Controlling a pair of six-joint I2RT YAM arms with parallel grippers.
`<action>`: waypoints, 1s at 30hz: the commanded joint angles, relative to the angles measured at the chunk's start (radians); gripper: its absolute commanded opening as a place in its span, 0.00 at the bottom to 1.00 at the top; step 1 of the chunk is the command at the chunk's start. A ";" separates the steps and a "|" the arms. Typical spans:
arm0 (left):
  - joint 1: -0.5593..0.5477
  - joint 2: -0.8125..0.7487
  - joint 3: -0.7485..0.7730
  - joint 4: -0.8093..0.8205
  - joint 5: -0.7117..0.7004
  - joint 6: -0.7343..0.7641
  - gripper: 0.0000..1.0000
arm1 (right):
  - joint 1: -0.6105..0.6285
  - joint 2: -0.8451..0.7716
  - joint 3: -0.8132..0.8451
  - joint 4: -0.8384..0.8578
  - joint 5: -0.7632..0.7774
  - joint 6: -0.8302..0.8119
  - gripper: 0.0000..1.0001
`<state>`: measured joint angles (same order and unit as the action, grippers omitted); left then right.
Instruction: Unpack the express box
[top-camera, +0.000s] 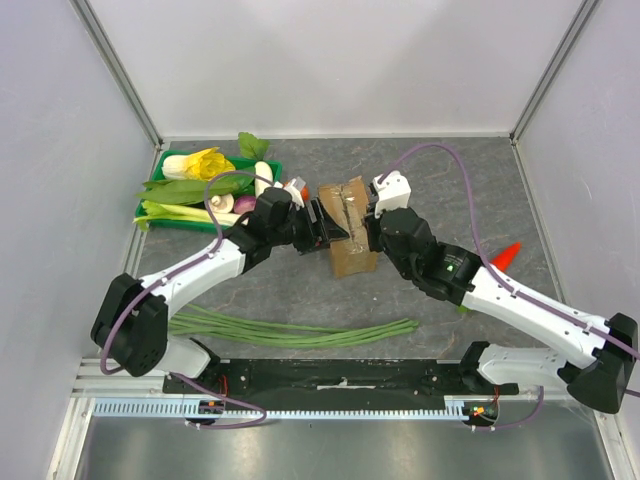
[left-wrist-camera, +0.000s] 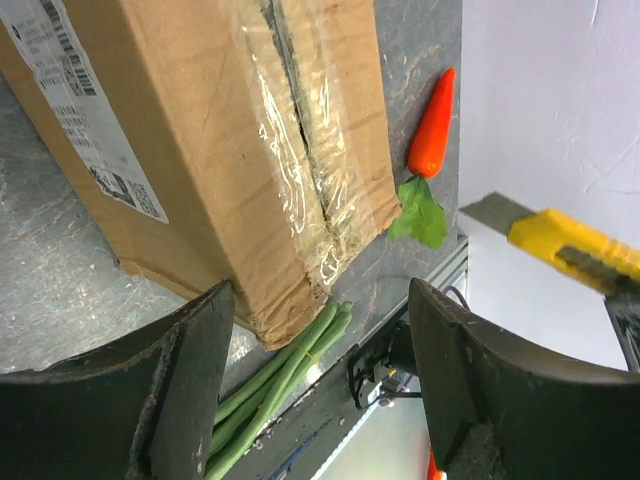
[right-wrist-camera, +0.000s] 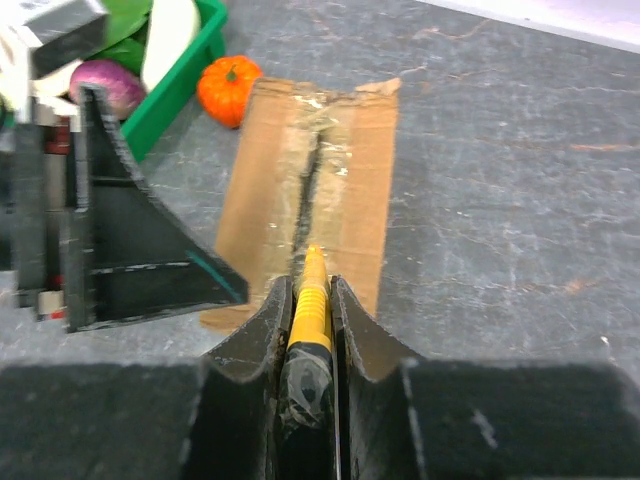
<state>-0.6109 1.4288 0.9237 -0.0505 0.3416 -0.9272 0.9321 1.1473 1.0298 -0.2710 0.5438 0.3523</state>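
Box (top-camera: 348, 228): mid-desk, between the two end effectors; taped seam up, tape split along it.
Label (left-wrist-camera: 80, 110): white, on the box's side wall.
Right end effector (right-wrist-camera: 311, 290): clenched on a yellow knife (right-wrist-camera: 305, 365), whose tip is over the near end of the seam.
Left end effector (left-wrist-camera: 320, 288): released, fingers spread wide with nothing between them, just beside the box.
Beans (top-camera: 300, 330): long bundle on the desk (top-camera: 450, 170), near side of the box.
Carrot (left-wrist-camera: 433, 125): lying right of the box.
Pumpkin (right-wrist-camera: 228, 90): small, orange, by the box's far corner, next to the tray (right-wrist-camera: 185, 75).
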 joint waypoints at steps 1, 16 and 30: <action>-0.004 -0.059 0.004 -0.011 -0.082 0.067 0.76 | -0.036 -0.027 0.006 -0.056 0.122 0.052 0.00; 0.005 -0.033 -0.045 0.075 -0.075 0.074 0.74 | -0.104 0.062 -0.062 -0.063 -0.163 0.031 0.00; 0.097 0.231 0.098 0.351 0.250 0.182 0.72 | -0.070 0.020 -0.123 0.022 -0.288 0.085 0.00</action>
<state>-0.5236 1.6176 0.9600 0.1806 0.4465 -0.7921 0.8242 1.1694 0.9195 -0.3565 0.3717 0.3943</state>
